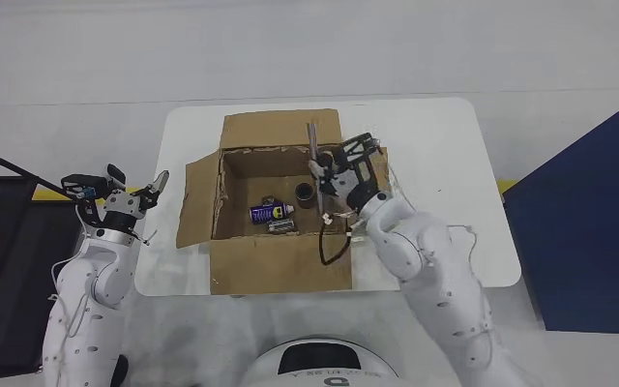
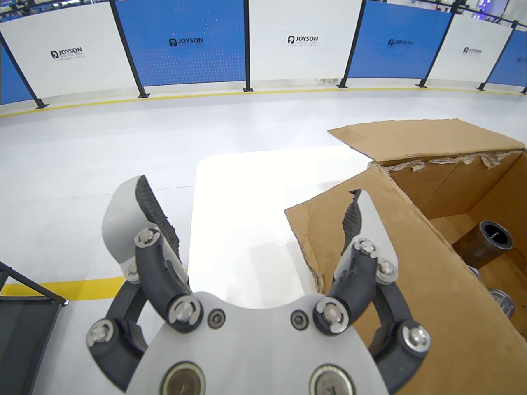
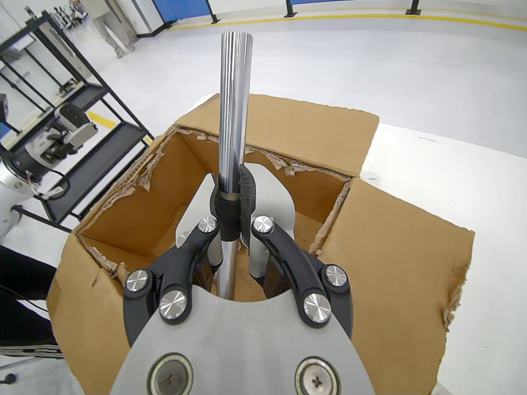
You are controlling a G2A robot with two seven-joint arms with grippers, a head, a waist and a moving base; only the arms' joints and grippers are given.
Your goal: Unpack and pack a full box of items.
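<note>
While the left gripper (image 1: 138,184) hangs beside the table's (image 1: 435,145) left edge, jaws apart and empty, the steel rod (image 1: 313,138) sits over the box (image 1: 280,266), clamped by the right gripper (image 1: 327,166). Best to lower it into the box and let go of it there.

The smooth, pale grey-white floor (image 2: 103,137) looks shiny under bright light. A thin yellow line (image 2: 164,98) runs across it in a curve. Behind the line stands a long fence of blue and white panels (image 2: 288,59) held up by black posts — it bends around the room. A black metal shelf cart (image 3: 82,94) stands on the floor near the white surface with round corners (image 1: 435,145).
</note>
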